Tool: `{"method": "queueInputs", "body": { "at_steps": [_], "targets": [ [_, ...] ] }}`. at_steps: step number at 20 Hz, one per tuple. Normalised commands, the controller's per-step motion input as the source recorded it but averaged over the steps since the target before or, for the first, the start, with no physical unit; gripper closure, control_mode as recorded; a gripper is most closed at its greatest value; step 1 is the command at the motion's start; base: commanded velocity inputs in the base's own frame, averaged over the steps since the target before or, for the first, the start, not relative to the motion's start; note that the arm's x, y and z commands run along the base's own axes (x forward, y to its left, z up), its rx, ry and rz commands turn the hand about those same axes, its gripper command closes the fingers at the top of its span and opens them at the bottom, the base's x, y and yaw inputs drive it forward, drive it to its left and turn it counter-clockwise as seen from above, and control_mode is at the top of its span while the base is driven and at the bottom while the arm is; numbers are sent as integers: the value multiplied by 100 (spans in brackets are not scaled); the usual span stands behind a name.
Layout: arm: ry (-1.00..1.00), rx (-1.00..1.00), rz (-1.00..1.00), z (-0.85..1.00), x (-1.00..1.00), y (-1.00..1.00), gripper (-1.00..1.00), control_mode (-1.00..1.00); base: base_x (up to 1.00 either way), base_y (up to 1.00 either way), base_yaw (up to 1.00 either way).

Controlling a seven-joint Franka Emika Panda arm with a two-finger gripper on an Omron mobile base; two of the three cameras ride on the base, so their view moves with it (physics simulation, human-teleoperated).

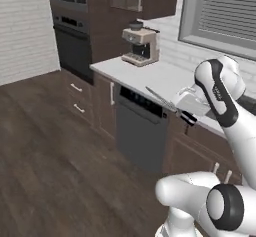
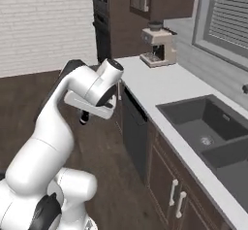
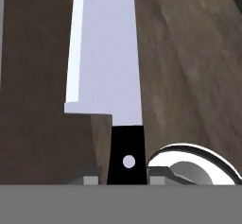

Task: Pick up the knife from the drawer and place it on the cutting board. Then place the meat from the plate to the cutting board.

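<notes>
We had one knife (image 3: 106, 67) pinched by its black handle in our gripper (image 3: 126, 173), jaws closed narrow around it, blade sticking out over the wood floor (image 1: 45, 156). On the counter (image 2: 160, 86) we counted one coffee machine (image 1: 140, 44) and one double sink (image 2: 213, 132).

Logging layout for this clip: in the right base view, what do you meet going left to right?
Tool gripping the knife by its handle → dishwasher front → coffee machine → sink → window blinds.
</notes>
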Motion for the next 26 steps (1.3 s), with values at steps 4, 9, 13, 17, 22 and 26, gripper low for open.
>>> {"method": "queueInputs", "body": {
  "at_steps": [4,9,13,17,22,26],
  "targets": [
    [0,0,0,0,0,0,100,100,44,85,52],
    [0,0,0,0,0,0,100,100,70,71,45],
    [0,0,0,0,0,0,100,100,99,39,27],
    [0,0,0,0,0,0,100,100,100,16,16],
    [0,0,0,0,0,0,100,100,100,0,14],
    [0,0,0,0,0,0,100,100,100,0,12]
  ]
}}
